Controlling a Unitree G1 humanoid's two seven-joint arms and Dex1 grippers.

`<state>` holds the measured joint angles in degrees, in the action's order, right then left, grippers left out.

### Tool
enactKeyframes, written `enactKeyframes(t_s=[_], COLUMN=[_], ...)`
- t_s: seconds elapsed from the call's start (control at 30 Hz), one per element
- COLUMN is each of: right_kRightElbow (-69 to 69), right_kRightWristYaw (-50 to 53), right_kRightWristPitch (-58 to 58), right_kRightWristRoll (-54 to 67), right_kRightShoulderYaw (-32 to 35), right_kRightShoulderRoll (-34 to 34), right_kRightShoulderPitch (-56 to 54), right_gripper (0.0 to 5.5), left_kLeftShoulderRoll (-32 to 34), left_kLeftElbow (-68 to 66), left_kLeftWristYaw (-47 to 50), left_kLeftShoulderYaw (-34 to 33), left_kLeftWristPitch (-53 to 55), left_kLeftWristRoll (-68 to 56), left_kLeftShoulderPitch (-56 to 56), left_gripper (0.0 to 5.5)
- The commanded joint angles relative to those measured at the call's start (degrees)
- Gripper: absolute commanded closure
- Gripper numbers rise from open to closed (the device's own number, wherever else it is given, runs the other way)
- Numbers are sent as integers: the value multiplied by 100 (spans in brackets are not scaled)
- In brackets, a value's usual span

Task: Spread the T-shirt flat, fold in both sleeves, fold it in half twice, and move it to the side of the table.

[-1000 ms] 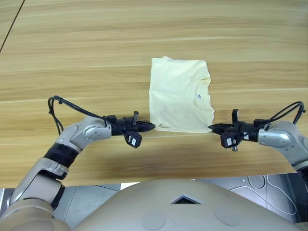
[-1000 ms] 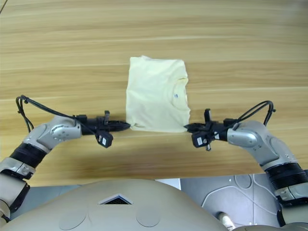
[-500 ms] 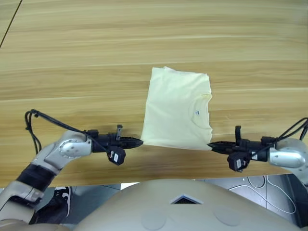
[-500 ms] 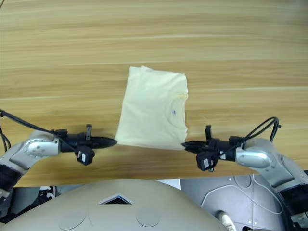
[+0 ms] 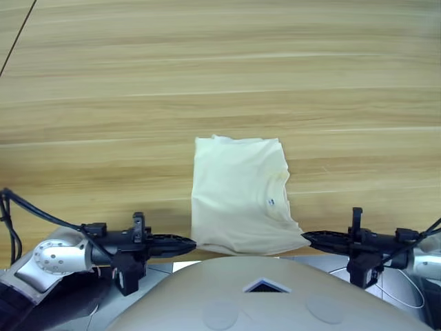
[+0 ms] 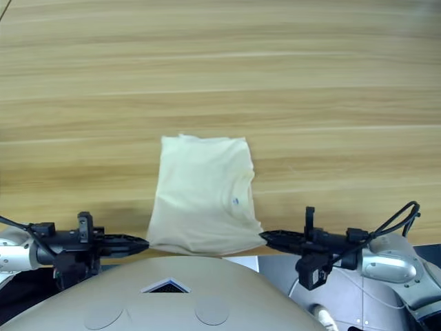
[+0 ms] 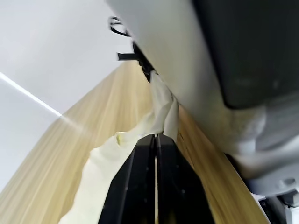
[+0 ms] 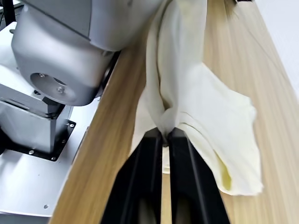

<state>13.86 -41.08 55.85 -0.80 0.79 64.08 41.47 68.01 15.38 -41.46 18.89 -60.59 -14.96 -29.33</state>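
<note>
I have the T-shirt (image 5: pixel 238 196) by its two near corners, one in each tool. My left tool (image 5: pixel 191 242) is pinched onto the near-left corner. In the left wrist view its two black fingers lie almost together, with only a thin slit between them and pale yellow cloth running off their tips. My right tool (image 5: pixel 306 238) grips the near-right corner. In the right wrist view the fabric is bunched and drawn into the narrow gap between the fingers, which are closed tight on it.

The T-shirt is folded into a rough rectangle, longer front to back than side to side, and rests on the wooden table (image 5: pixel 207 69). Its near edge sits right at the table's near edge, in front of me and about midway between my two arms. The neckline (image 5: pixel 281 196) shows on the upper layer along the right side, with a small label (image 5: pixel 271 202) inside it. The far edge is fairly straight, with a slight bump at the far-left corner. The near edge sags a little between my two tools, and the cloth there is lifted and wrinkled where each tool holds it.

Both arms stretch inward, low along the table's near edge, with the tools pointing at each other across the shirt.
</note>
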Motion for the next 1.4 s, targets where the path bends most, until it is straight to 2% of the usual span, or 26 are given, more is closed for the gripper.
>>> enactKeyframes(t_s=[0.03,0.23,0.4,0.57,1.0,1.2,1.4], right_kRightElbow=[16,-145,-746,-1263,-2906,-4112,-5171], right_kRightWristYaw=[86,175,447,609,1364,1689,1936], right_kRightWristPitch=[-166,-1044,-2188,-2652,-2836,-2706,-2566], right_kRightWristRoll=[189,111,-691,-1534,-2744,-3181,-3455], right_kRightShoulderYaw=[160,104,-165,-689,-1597,-2059,-2436], right_kRightShoulderRoll=[-125,-493,-1147,-1694,-2738,-3010,-3128], right_kRightShoulderPitch=[-352,-1597,-3068,-4058,-5752,-6279,-6498], right_gripper=[548,548,548,548,548,548,548], left_kLeftShoulderRoll=[-355,-1530,-2378,-3008,-3412,-3472,-3596], left_kLeftElbow=[-145,-1129,-2106,-2865,-3569,-3773,-4511], left_kLeftWristYaw=[9,57,230,466,358,320,648], left_kLeftShoulderYaw=[-177,-213,-315,-428,-520,-482,-338], left_kLeftWristPitch=[532,1350,1780,1995,1911,2102,2639], left_kLeftWristRoll=[-242,471,923,1209,1427,1582,2345], left_kLeftShoulderPitch=[554,1705,2513,3055,3235,3229,3496], left_gripper=[550,550,550,550,550,550,550])
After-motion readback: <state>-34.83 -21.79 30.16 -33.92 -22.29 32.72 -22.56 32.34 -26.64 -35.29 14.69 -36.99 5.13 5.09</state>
